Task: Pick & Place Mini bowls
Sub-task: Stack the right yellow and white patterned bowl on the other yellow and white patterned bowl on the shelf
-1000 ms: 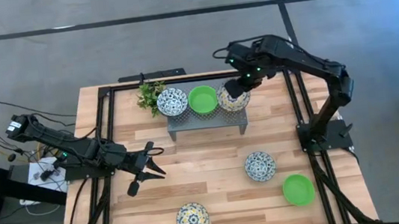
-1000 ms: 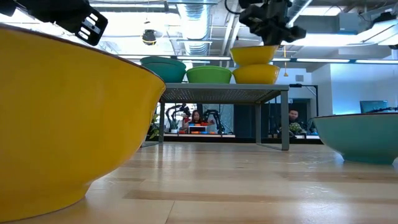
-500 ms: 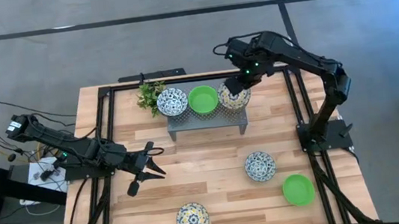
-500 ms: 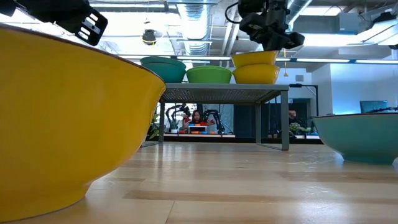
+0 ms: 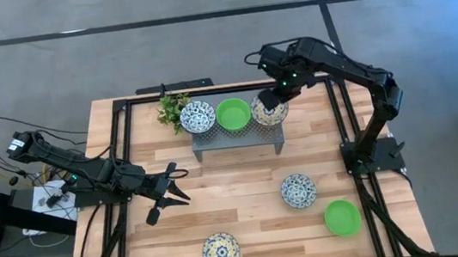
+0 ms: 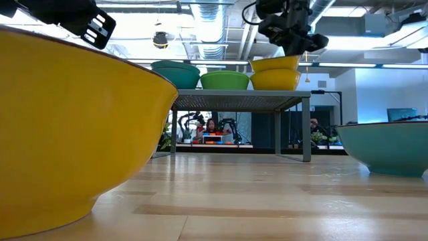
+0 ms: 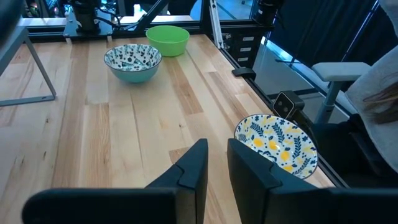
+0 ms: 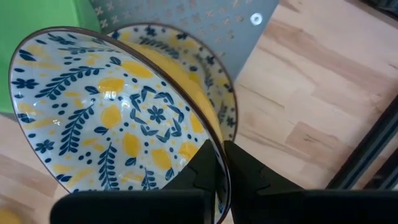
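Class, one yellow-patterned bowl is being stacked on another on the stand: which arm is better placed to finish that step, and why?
Right. Its gripper is over the stand, pinching the rim of the top bowl as it nests in the lower bowl. The left gripper hovers over mid-table, holding nothing.

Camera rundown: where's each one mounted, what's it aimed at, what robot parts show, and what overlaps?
High: overhead, straight down; both arms, left gripper idle.
Low: table-height, level across table; stand, right gripper above.
Left wrist: past own jaws, along table.
Right wrist: own gripper pinching yellow-patterned bowl rim.
Shared: high, low and right wrist all show that bowl over another on the stand.
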You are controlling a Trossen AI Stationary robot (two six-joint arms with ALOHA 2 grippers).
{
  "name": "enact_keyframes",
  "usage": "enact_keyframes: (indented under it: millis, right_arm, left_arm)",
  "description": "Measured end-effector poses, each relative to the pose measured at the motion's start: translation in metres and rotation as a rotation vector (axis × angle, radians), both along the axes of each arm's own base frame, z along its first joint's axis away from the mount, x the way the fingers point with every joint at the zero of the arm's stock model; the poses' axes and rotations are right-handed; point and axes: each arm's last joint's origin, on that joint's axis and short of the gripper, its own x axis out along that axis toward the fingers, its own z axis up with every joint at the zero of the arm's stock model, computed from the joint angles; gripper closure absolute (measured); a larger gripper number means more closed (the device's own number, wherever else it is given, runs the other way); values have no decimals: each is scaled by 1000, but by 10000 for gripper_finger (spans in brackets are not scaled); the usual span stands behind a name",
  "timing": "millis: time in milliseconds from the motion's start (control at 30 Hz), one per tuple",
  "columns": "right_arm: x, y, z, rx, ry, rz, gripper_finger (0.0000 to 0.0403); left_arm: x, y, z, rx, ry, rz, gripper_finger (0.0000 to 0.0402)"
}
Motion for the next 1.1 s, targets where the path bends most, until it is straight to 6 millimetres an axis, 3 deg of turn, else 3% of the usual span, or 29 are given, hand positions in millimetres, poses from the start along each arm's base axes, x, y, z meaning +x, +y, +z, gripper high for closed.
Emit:
enact_keyframes:
  millis: [367,833,1100]
  right_arm:
    - [2,0,0,-10,-14,3,393]
    - [17,-5,-15,-5,11,55,393]
    - [15,-5,-17,17,48,61,374]
  left_arm:
    - [0,0,0,0,0,0,339]
    - [0,0,0,-3,2,1,339]
    - [0,0,0,-3,2,1,339]
